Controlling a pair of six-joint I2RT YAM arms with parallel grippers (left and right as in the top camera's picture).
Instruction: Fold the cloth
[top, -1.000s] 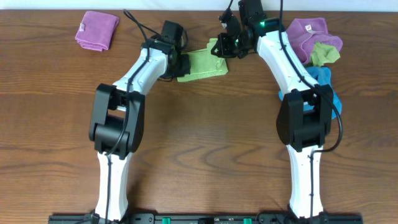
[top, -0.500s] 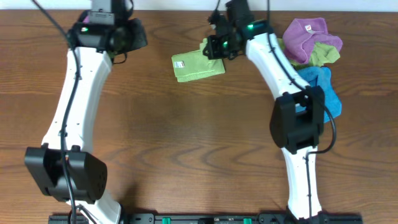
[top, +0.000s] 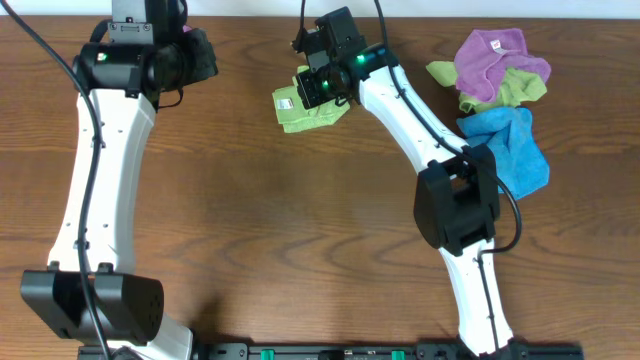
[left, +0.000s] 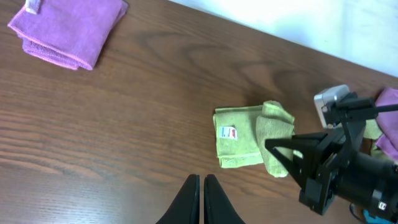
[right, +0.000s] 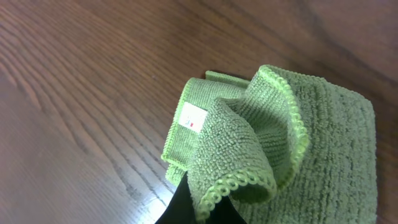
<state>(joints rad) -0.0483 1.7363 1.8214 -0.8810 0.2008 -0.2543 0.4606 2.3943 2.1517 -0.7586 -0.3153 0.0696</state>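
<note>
Cloth (right: 311, 124): lime-green looped terry, folded rectangle

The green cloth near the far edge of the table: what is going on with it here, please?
The right end effector is shut on one edge of the light lime-green square terry cloth, holding it lifted and curled over the part lying flat on the wooden table. The fold is only partly made. The left end effector is shut, empty, and apart from the cloth.
</note>
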